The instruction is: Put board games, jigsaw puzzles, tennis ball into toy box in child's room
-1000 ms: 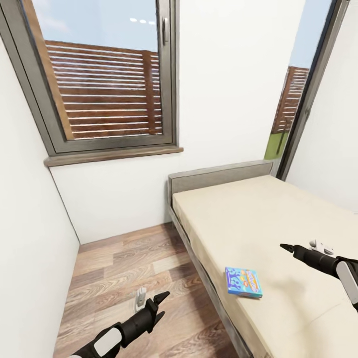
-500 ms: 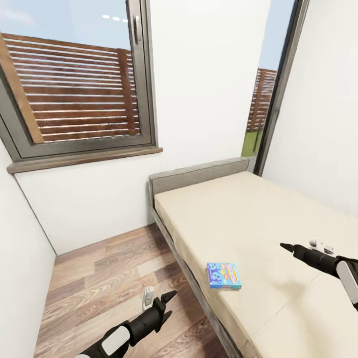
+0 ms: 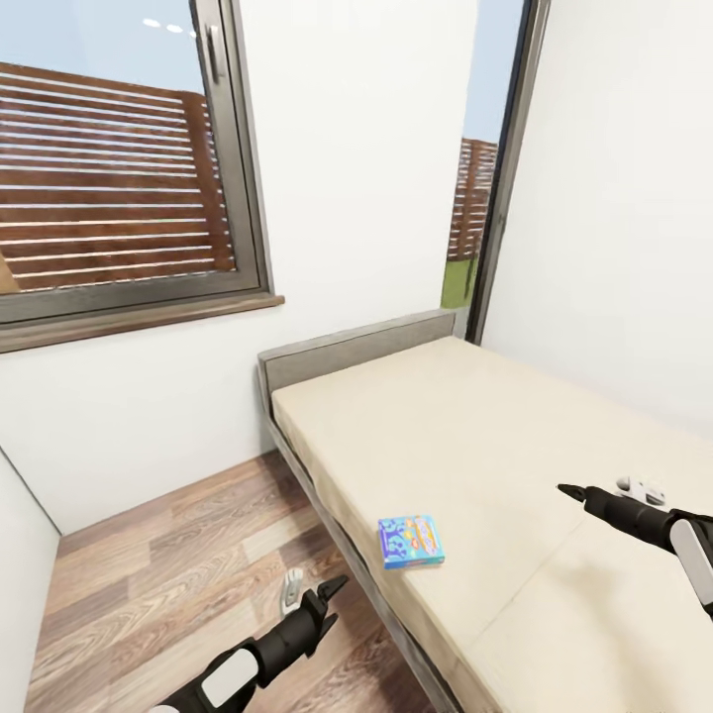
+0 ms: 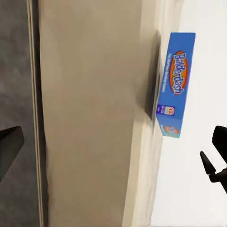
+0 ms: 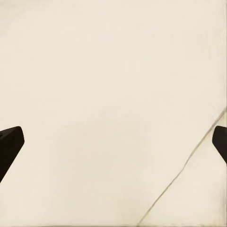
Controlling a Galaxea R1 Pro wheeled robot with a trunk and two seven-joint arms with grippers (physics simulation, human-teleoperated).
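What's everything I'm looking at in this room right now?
Board game: one, blue box reading "Balderdash", flat on the bed near its floor-side edge.
Bed: one, beige mattress, grey frame and headboard, against the far wall.
Windows: two, dark-framed; a wide one at left, a narrow tall one by the corner.
Fence: brown slats, outside.
Floor: wood planks, beside the bed.
Walls: white.
Left tool: one, black, open, over the floor.
Right tool: one, black, open, over the mattress.
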